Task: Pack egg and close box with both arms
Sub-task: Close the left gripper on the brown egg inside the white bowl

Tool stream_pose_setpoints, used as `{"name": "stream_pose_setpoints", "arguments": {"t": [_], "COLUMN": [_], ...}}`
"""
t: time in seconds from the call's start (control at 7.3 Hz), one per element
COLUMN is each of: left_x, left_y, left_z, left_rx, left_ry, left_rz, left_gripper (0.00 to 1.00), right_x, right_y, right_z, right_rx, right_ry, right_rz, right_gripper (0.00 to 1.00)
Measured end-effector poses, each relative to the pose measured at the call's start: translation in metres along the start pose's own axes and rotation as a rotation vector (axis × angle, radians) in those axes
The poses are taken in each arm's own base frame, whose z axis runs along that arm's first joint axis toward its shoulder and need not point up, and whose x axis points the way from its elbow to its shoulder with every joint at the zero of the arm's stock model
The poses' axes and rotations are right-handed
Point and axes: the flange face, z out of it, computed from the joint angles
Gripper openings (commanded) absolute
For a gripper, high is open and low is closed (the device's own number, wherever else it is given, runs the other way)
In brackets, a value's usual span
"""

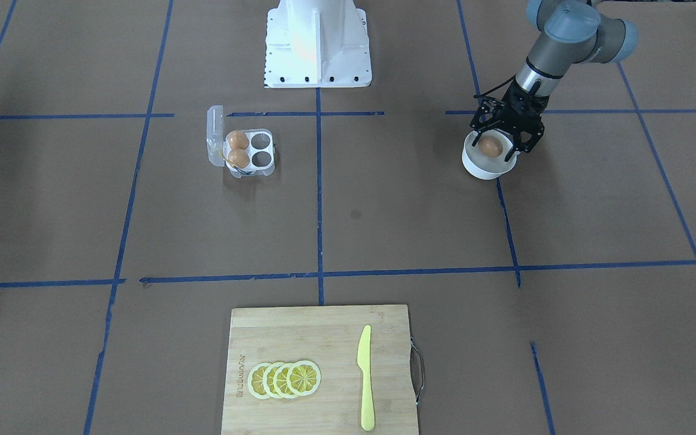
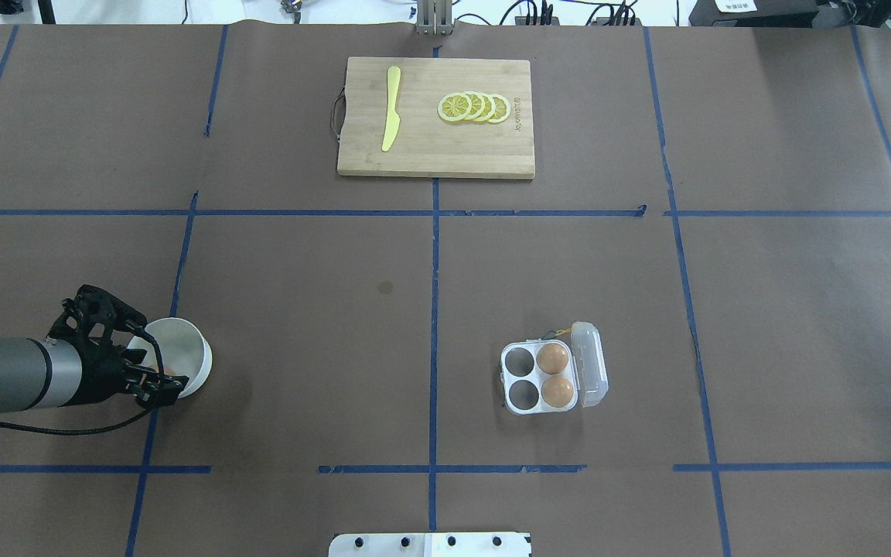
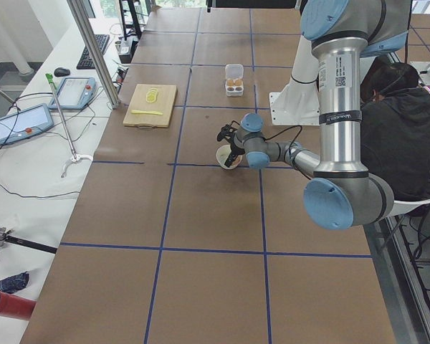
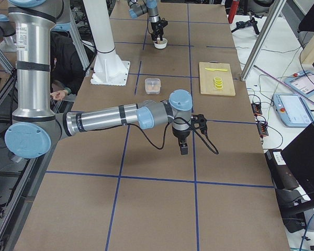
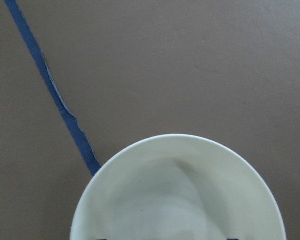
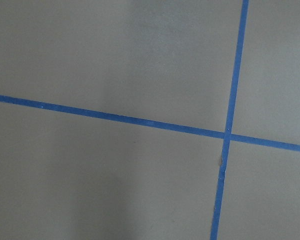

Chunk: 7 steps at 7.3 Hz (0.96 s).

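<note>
The clear four-cup box (image 1: 250, 151) lies with its lid open. Two orange-brown eggs (image 1: 237, 139) fill the two cups nearest the lid; the other two cups are bare. It also shows in the overhead view (image 2: 538, 377). A third egg (image 1: 490, 147) lies in the white bowl (image 1: 481, 172). My left gripper (image 1: 494, 150) is open and reaches into the bowl, one finger on each side of that egg. The left wrist view shows the bowl (image 5: 180, 200) and some of the table. My right gripper (image 4: 183, 149) hangs over bare table, seen only from the right side; it is open.
A wooden cutting board (image 1: 324, 326) holds lemon slices (image 1: 284, 379) and a yellow knife (image 1: 365, 377) on the side away from the robot. The white robot base (image 1: 318, 42) stands at the robot's edge. Blue tape lines cross the brown table.
</note>
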Motion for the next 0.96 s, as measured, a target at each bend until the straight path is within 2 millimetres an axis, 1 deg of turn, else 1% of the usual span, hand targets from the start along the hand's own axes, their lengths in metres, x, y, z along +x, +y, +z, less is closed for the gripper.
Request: {"name": "stream_pose_setpoints", "arguments": {"t": [0.27, 0.41, 0.55, 0.68, 0.82, 0.96], "left_x": [0.0001, -0.0001, -0.0005, -0.0006, 0.0, 0.0008], "left_y": [0.0023, 0.0035, 0.0043, 0.0045, 0.0039, 0.0034], "left_z": [0.0035, 0.0051, 0.0062, 0.0066, 0.0063, 0.0055], "left_rx": [-0.007, -0.011, -0.014, -0.015, -0.013, -0.012], "left_ry": [-0.002, -0.003, -0.005, -0.006, -0.005, -0.003], "left_rz": [0.002, 0.002, 0.002, 0.002, 0.003, 0.003], "left_gripper": [0.84, 0.79, 0.66, 0.45, 0.27, 0.14], "right_x": [0.001, 0.0016, 0.0019, 0.0022, 0.0022, 0.002], "right_y": [0.0015, 0.0025, 0.003, 0.0032, 0.0033, 0.0033], "right_z": [0.0008, 0.0012, 0.0012, 0.0011, 0.0012, 0.0013], "right_rx": [-0.002, -0.004, -0.004, -0.004, -0.004, -0.004], "right_ry": [0.0, 0.001, 0.001, 0.001, 0.001, 0.001], "right_rz": [0.003, 0.004, 0.005, 0.006, 0.006, 0.006], "right_gripper": [1.0, 1.0, 1.0, 1.0, 1.0, 1.0]}}
